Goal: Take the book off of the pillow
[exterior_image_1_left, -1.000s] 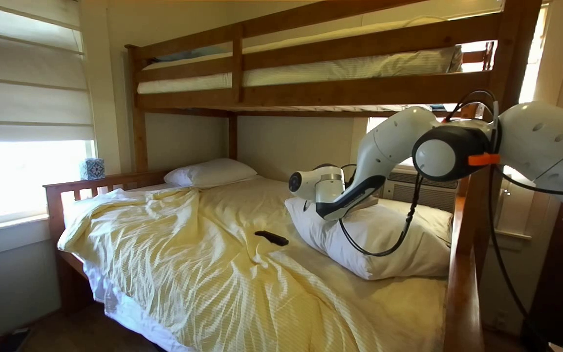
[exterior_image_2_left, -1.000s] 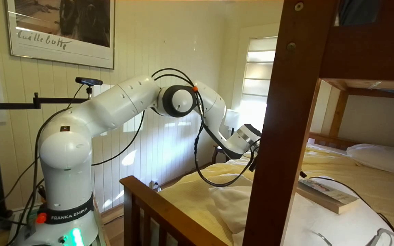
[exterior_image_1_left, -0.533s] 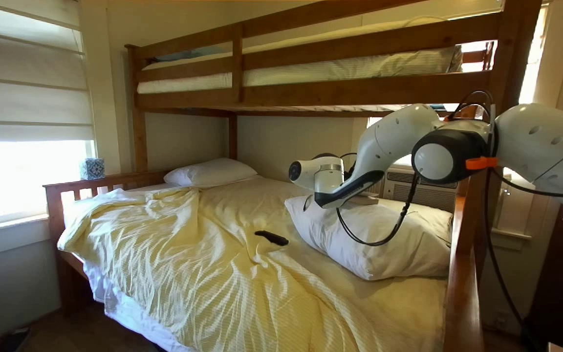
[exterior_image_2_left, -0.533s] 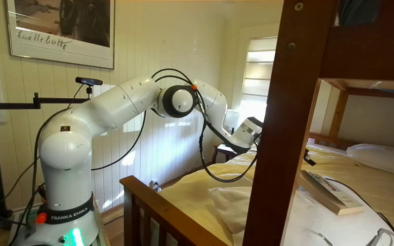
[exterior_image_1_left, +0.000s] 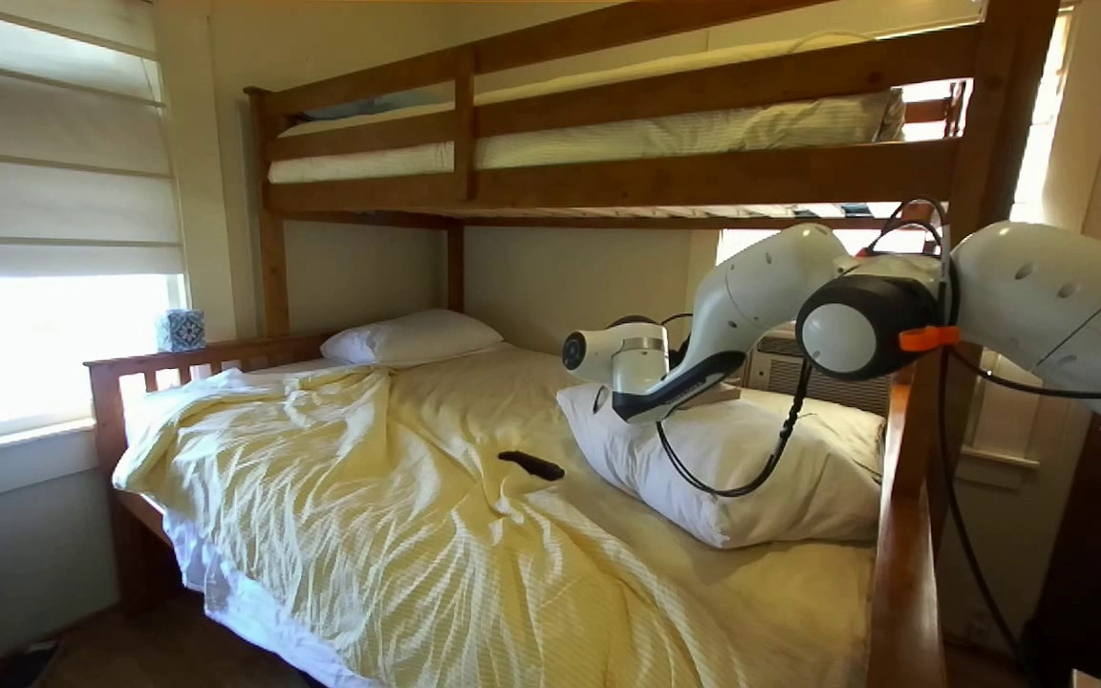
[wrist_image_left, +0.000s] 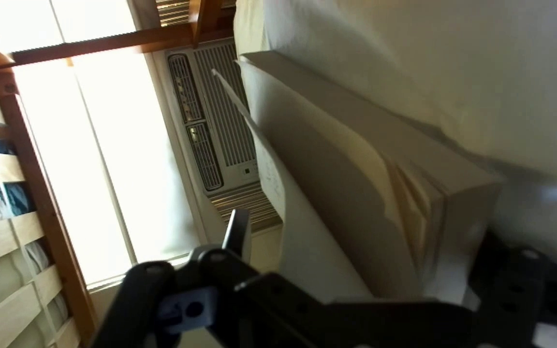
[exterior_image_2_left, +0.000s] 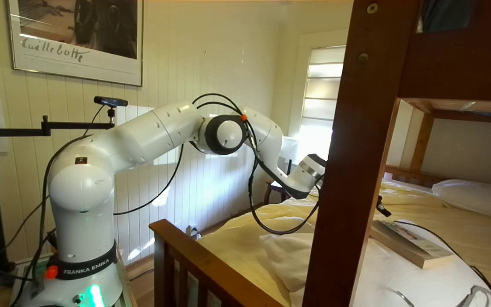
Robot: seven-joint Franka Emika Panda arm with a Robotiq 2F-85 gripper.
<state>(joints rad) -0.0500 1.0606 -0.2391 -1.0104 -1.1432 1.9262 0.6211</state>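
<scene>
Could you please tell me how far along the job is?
Done: the gripper is at the paperback book. In hand: its open jaws appear to straddle it, no firm grip visible. Left: closing, and taking it off the large white pillow, where it lies.

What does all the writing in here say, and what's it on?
"FRANKA EMIKA": on the black band low on the robot arm.
"Caillebotte", as best I can tell: loopy handwriting on the framed poster. Smaller print below it is too tiny to read.
The book: printing on its cover, too small and blurred to read.
The dark strip further along the robot arm: faint marks, too blurred to read.
</scene>
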